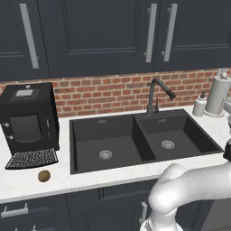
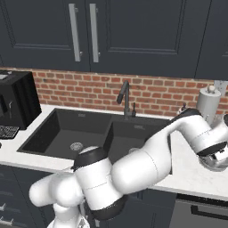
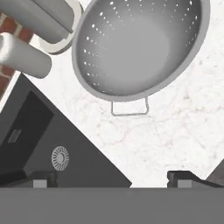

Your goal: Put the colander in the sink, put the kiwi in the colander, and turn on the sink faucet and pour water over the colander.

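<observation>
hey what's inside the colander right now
Nothing: in the hand view the colander shows only its bare perforated wall and bottom. Its far rim runs off the picture. The kiwi lies on the counter, left of the sink.

Matt perforated metal colander [image 3: 135, 43] on smooth veined marble counter [image 3: 175, 131], matt black sink [image 1: 135, 140] with steel drains, rough brick wall [image 1: 103, 92] behind

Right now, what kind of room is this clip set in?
A rendered home kitchen, most likely: a black double-basin sink with a faucet set in a pale counter, dark cabinets over a brick backsplash, and a colander on the counter.
</observation>
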